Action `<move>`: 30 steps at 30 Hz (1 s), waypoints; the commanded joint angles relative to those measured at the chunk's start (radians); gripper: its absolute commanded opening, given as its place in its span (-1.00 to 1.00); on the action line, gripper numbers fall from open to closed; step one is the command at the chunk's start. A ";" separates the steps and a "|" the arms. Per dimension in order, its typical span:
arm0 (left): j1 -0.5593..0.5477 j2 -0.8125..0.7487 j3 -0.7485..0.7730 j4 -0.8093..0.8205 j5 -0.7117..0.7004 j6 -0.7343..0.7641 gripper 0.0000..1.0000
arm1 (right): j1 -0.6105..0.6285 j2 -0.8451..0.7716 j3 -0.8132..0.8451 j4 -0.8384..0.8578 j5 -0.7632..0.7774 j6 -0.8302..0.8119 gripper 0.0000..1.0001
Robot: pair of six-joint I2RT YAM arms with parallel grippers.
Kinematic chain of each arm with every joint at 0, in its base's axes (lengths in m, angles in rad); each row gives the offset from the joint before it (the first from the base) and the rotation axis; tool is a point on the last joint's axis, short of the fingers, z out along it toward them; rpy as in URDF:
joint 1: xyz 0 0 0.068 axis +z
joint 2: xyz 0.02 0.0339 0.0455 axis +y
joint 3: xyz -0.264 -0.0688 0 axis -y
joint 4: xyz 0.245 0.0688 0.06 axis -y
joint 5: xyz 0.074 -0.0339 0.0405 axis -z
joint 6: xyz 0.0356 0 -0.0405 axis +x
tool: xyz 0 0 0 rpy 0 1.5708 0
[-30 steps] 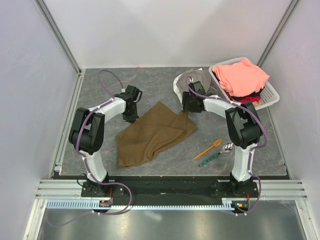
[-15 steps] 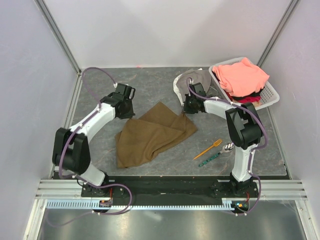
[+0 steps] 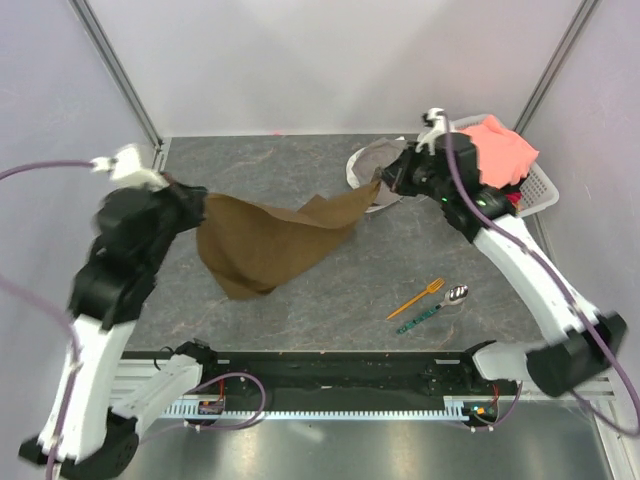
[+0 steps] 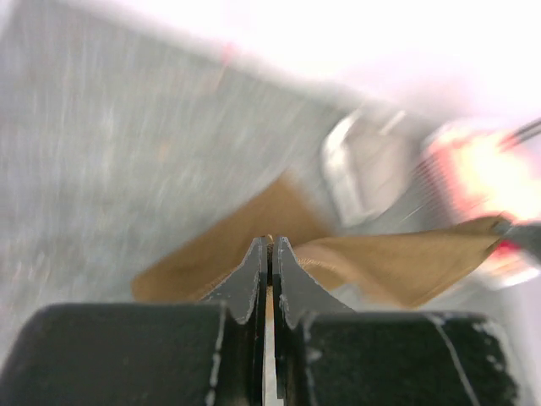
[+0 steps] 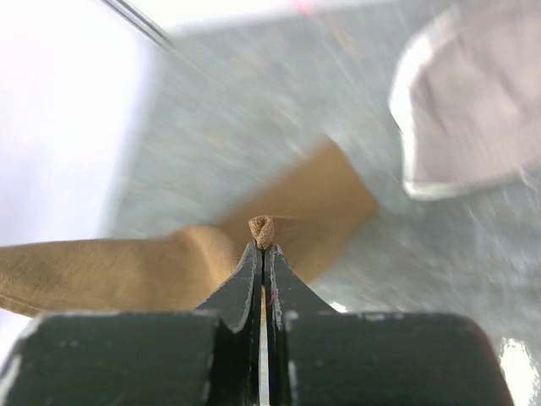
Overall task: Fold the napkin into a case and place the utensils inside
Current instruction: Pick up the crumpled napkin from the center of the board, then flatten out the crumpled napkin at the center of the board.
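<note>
The brown napkin (image 3: 268, 238) hangs stretched in the air between both arms, sagging toward the table at its lower left. My left gripper (image 3: 190, 205) is shut on the napkin's left corner (image 4: 269, 241). My right gripper (image 3: 385, 180) is shut on the right corner, a small tuft of cloth (image 5: 262, 230) poking out past its tips. The orange fork (image 3: 417, 298) and the green patterned utensil (image 3: 430, 309) with a silver bowl lie side by side on the table at the right front, away from both grippers.
A grey bucket hat (image 3: 375, 165) lies at the back, just behind the right gripper. A white basket (image 3: 535, 185) holding salmon-pink clothes (image 3: 500, 150) stands in the back right corner. White walls close in the grey table (image 3: 330, 290) on three sides.
Both arms have risen and swung apart, lifting the napkin off the table and pulling it taut. The right gripper closed on its corner within the last second.
</note>
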 commanded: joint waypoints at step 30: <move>0.187 0.322 -0.123 0.259 -0.361 -0.169 -0.96 | 0.014 0.398 0.261 0.457 -0.143 0.091 -1.00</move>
